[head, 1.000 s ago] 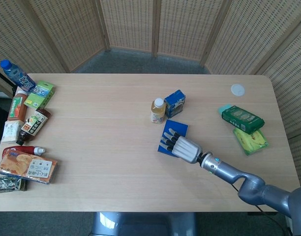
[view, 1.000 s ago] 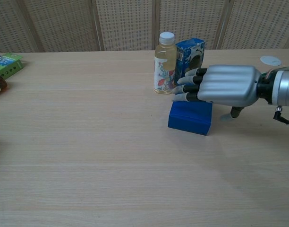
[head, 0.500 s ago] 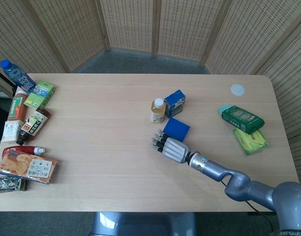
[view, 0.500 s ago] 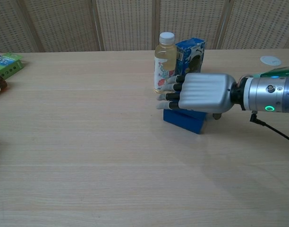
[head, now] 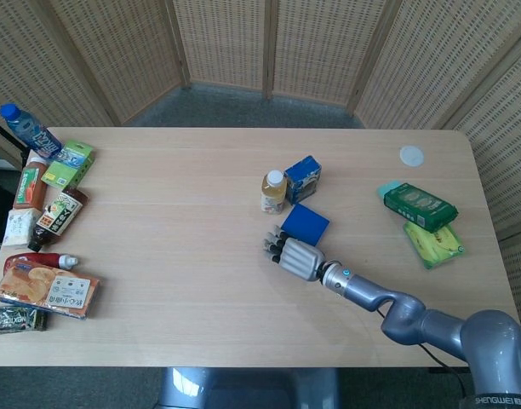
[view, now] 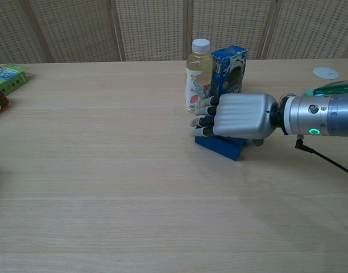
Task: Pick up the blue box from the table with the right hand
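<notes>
Chest view shows the right hand lying palm-down at the near side of the blue box, its fingers curled past the box's left edge, though whether they truly grasp it I cannot tell, the box resting on the table just before the juice bottle and the blue carton.

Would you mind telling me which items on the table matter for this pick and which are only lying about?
Part of the job:
blue box
right hand, at the box's near side

Lying about:
juice bottle
blue carton
green packet
yellow-green packet
white lid
groceries along the table's left edge
</notes>
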`<state>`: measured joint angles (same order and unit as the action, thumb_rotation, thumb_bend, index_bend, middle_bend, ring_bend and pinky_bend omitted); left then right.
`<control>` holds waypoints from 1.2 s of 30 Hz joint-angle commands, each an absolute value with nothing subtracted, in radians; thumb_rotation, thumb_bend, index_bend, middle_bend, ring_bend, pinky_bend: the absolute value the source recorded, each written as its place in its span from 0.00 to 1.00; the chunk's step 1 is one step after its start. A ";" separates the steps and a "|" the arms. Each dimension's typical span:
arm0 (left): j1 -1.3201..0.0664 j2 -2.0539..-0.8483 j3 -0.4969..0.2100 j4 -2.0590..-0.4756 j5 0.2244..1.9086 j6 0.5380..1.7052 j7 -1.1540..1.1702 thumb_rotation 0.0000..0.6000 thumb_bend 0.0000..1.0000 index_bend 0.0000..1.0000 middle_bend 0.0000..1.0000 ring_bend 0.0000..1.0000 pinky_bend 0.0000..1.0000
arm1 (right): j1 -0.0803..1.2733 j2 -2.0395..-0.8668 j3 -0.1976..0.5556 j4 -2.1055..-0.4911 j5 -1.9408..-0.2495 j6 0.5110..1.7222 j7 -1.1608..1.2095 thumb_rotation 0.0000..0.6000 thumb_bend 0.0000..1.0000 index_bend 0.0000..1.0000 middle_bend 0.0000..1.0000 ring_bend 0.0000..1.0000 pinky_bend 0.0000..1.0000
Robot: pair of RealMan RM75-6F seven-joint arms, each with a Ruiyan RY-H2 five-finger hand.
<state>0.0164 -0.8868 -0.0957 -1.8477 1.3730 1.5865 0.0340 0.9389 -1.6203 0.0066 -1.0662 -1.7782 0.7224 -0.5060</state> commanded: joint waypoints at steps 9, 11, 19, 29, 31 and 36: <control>0.017 -0.888 -0.094 -1.848 1.378 1.588 0.036 1.00 0.00 0.00 0.00 0.00 0.00 | 0.934 -1.638 -0.048 -1.001 -1.768 0.760 -0.375 1.00 0.45 0.38 0.19 0.00 0.07; 0.018 -0.889 -0.094 -1.848 1.378 1.589 0.038 1.00 0.00 0.00 0.00 0.00 0.00 | 0.928 -1.645 -0.055 -0.984 -1.772 0.781 -0.356 1.00 0.49 0.51 0.33 0.04 0.13; 0.017 -0.892 -0.092 -1.848 1.380 1.586 0.044 1.00 0.00 0.00 0.00 0.00 0.00 | 0.909 -1.648 -0.079 -0.944 -1.786 0.862 -0.292 1.00 0.60 0.68 0.52 0.16 0.19; 0.019 -0.890 -0.092 -1.852 1.384 1.590 0.040 1.00 0.00 0.00 0.00 0.00 0.00 | 0.897 -1.567 -0.084 -1.032 -1.794 0.934 -0.290 1.00 0.61 0.68 0.52 0.16 0.20; 0.019 -0.889 -0.091 -1.852 1.387 1.590 0.036 1.00 0.00 0.00 0.00 0.00 0.00 | 0.895 -1.537 -0.085 -1.066 -1.797 0.944 -0.301 1.00 0.61 0.68 0.52 0.16 0.20; 0.020 -0.885 -0.090 -1.855 1.394 1.590 0.025 1.00 0.00 0.00 0.00 0.00 0.00 | 0.884 -1.463 -0.080 -1.163 -1.786 0.964 -0.315 1.00 0.62 0.68 0.52 0.16 0.20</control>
<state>0.0194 -0.8858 -0.0897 -1.8545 1.3937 1.5899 0.0255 0.8901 -1.4911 -0.0821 -1.1312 -1.7908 0.9533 -0.3072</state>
